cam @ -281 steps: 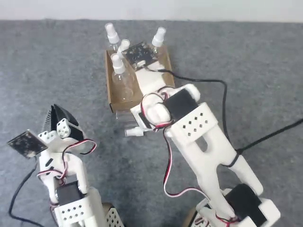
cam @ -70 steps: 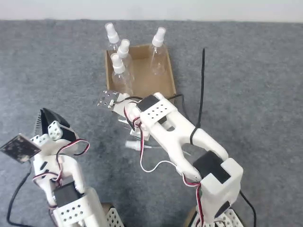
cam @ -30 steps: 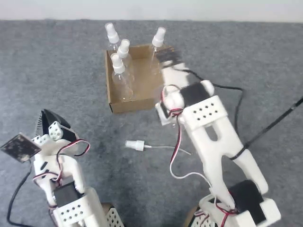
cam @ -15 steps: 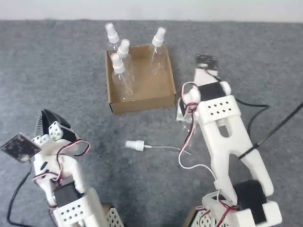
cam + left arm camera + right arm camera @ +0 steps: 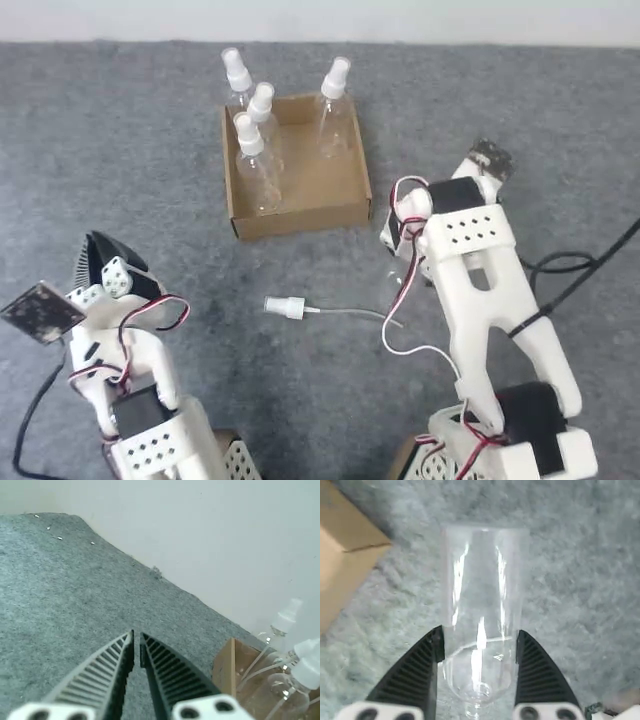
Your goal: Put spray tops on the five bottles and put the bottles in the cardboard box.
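**Swinging the bare bottle (image 5: 482,595) aside**

High view: the right arm (image 5: 470,250) has swung rightward off the cardboard box (image 5: 300,220), leaving the spray top (image 5: 285,306) lying on the fuzzy grey carpet (image 5: 500,100), so capping remains.
Left wrist view: the left claw (image 5: 136,636), ribbed and black, is pressed together.
Right wrist view: the right claw (image 5: 479,635) is pinching the clear, smooth, cylindrical bottle beside the box corner.

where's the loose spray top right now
In the high view the loose spray top lies on the grey carpet in front of the cardboard box, between the left arm and the right arm.
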Tool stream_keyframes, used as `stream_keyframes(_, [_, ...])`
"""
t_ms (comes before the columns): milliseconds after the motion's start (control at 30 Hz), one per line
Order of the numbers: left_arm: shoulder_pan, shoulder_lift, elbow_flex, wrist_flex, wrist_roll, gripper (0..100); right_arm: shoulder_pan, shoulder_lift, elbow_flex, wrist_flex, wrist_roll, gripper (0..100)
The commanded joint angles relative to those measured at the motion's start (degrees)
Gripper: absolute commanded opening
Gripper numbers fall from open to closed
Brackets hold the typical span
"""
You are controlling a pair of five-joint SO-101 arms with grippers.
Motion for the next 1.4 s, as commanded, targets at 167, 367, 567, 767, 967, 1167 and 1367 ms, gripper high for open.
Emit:
stream_keyframes(167, [-0.26, -0.18, -0.84, 0.18, 0.09, 2, 6.2, -2.86, 0.97, -0.22, -1.23, 5.4])
stream_keyframes(367, [-0.26, -0.18, -0.84, 0.18, 0.09, 2, 12.18, -2.77, 1.67, -0.22, -1.41, 5.4])
stream_keyframes(567, [-0.26, -0.18, -0.84, 0.18, 0.09, 2, 14.99, -2.77, 6.42, -4.79, -8.18, 5.4])
stream_keyframes(767, [-0.26, -0.18, -0.84, 0.18, 0.09, 2, 15.16, -2.77, 10.73, -10.51, -8.97, 7.6])
stream_keyframes(967, [-0.26, -0.18, -0.84, 0.18, 0.09, 2, 13.76, -2.77, 11.16, -10.86, -9.05, 24.4])
stream_keyframes(1167, [-0.26, -0.18, -0.84, 0.26, 0.09, 2, 11.65, -2.77, 12.13, -10.95, -10.02, 27.1])
stream_keyframes(1367, [-0.26, 0.0, -0.84, 0.26, 0.09, 2, 11.03, -3.56, 11.78, -10.68, -10.46, 27.1])
